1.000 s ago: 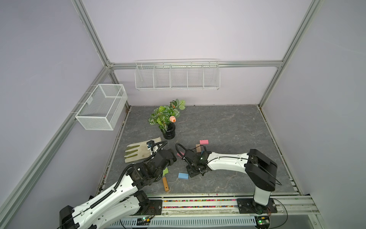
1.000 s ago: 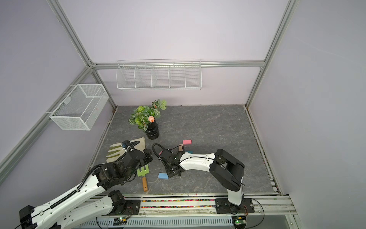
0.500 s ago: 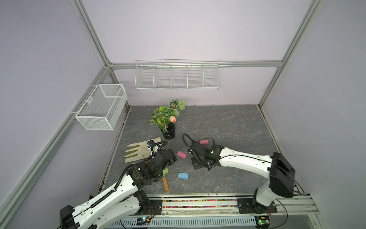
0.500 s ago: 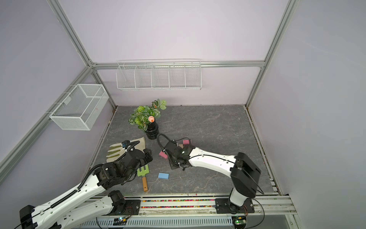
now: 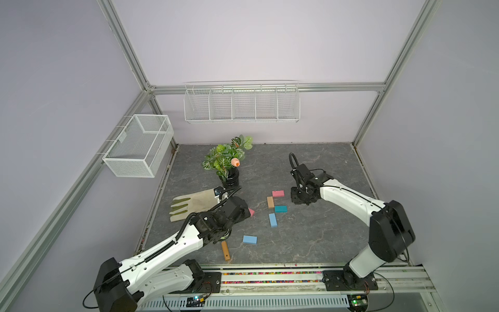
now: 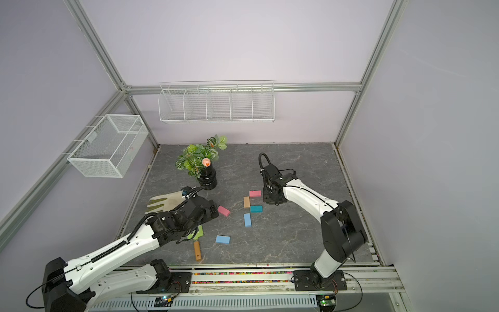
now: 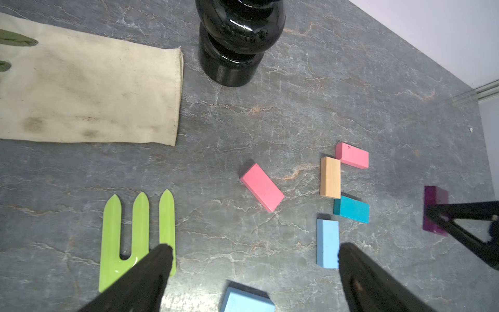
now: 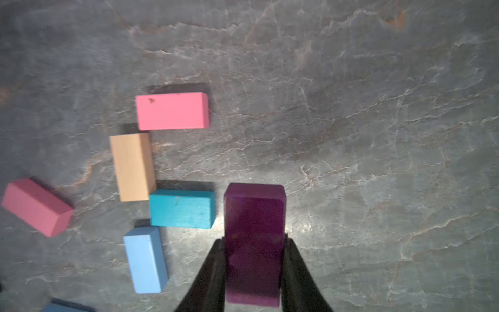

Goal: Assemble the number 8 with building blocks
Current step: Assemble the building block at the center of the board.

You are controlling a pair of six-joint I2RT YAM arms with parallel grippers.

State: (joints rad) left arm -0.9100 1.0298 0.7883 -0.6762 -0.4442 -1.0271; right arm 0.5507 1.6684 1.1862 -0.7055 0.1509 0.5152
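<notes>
Right gripper (image 8: 253,239) is clamped across the dark purple brick's (image 8: 253,213) long sides with the brick pointing out ahead of the jaws, probably so it drops in as an upright just beside the teal brick (image 8: 182,208). Only tight edge is teal's end face; bare tabletop (image 8: 378,135) ahead and on the tool's other side. Left gripper (image 7: 253,248) has its jaws apart and empty, loose pink brick (image 7: 262,187) just ahead.

2 white arms (image 5: 348,197), black joints (image 5: 388,232), ribbed cables (image 5: 160,250), black jaws

Robotics lab cell, aluminium frame (image 5: 337,87)
</notes>
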